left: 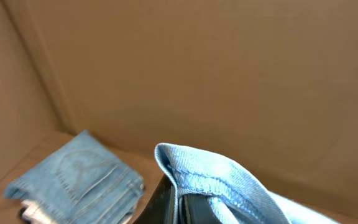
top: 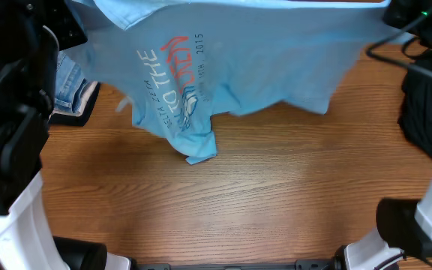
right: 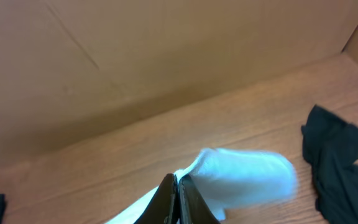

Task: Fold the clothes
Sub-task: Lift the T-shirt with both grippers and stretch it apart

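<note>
the left pincer (left: 178,202) and right pincer (right: 176,190) are each clenched on an edge of the blue t-shirt (top: 276,52), holding it spread wide above the far surface (top: 276,202), likely so it can drop flat for folding.

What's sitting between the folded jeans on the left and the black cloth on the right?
Only the blue T-shirt, stretched over the table between the jeans and the black cloth; the overhead view shows it.
</note>
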Controlling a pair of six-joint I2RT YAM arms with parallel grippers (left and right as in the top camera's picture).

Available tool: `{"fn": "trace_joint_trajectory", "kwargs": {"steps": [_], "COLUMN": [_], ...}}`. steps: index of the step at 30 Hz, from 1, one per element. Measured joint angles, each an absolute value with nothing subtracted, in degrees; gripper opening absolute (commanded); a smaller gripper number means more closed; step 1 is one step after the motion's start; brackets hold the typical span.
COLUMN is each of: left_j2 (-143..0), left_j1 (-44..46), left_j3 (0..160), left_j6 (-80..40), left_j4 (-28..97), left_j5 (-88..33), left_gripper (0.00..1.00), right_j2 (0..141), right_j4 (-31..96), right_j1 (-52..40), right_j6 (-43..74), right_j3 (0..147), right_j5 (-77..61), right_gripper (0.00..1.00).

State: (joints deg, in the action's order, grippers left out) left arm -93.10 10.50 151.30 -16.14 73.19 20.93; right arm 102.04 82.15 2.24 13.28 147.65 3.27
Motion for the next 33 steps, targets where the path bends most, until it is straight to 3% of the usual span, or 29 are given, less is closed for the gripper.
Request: {"fn": "trace_joint_trajectory", "kwargs": {"steps": [8, 13, 24, 28, 33], "left_j2": [-87.6, -86.5, -107.4, -107.9, -107.4], "left_j1": [10.5, 10.5, 9.0, 5.3, 2.1], "left_j3": [151.5, 152.5, 151.9, 151.9, 155.2], "left_j6": [-15.8, -14.5, -5.8, -2.7, 0.1], "left_j4": [74.5, 71.7, 45.4, 35.3, 30.1], "left_j5": [13.6, 13.9, 14.1, 13.1, 9.4], "left_gripper": [0.04, 0.04, 0.04, 0.04, 0.04], "right_j2": [97.2, 96.7, 108.9, 108.9, 108.9], "right_j4": [83.4, 76.1, 50.5, 40.4, 37.5], "right_j1": [2.3, 2.3, 2.3, 2.2, 2.3], "right_j6": [11.7, 10.4, 6.3, 6.0, 4.9], "right_j3": [147.8, 147.8, 147.6, 147.7, 147.7], "right_j5": [3.9, 3.8, -0.8, -3.7, -4.7], "right_gripper": [0.04, 0.04, 0.04, 0.04, 0.04]}}
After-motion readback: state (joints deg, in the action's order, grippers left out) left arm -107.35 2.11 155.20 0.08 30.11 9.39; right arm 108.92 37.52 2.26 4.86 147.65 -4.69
